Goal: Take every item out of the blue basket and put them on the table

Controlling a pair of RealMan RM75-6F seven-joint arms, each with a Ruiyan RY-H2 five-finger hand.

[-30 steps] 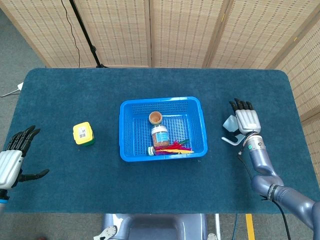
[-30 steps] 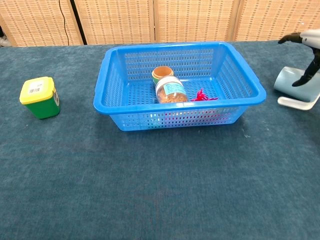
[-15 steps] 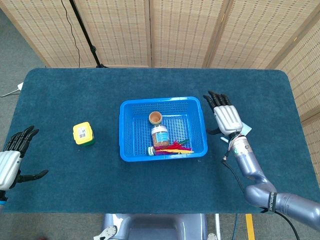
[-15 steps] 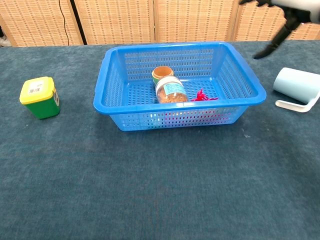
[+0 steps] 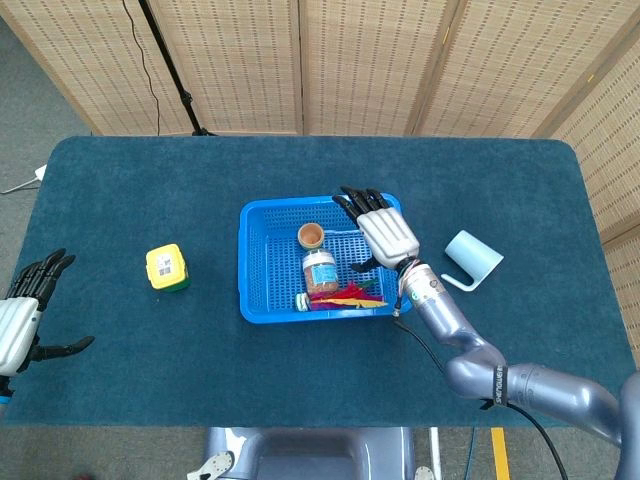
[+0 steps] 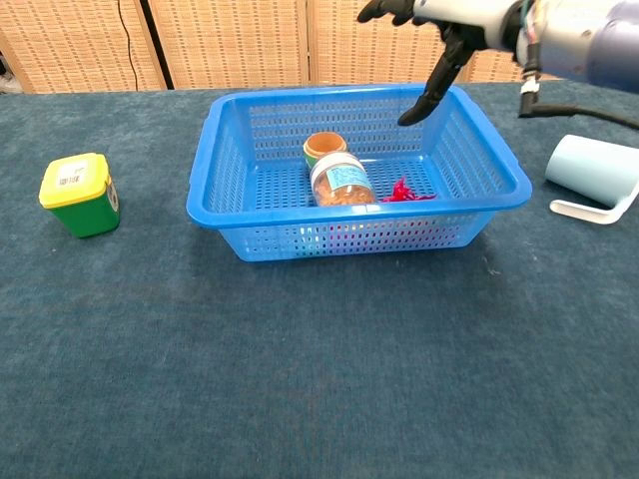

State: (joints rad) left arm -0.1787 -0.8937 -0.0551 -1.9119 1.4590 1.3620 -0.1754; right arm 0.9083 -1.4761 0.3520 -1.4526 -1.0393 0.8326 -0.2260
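A dark blue tabletop (image 5: 120,190) is stretching wide and bare around a blue basket (image 5: 258,300) sitting at its centre, with open carpet on every side of it. The right hand (image 5: 385,232) is hovering over the basket's right half, fingers spread and holding nothing; in the chest view its top is cut off by the frame. The left hand (image 5: 22,318) is hanging off the tabletop's left edge, likewise released and partly cropped. Inside the basket, a clear jar (image 5: 320,272) with a white lid is lying on its side just in front of a small terracotta pot (image 5: 311,235), while a tangle of red and yellow pieces (image 5: 345,294), hard to identify, is lying against the front wall. A pale blue mug (image 5: 472,254) is lying on its side to the right, and a yellow-lidded green box (image 5: 166,267) is sitting well apart on the left.
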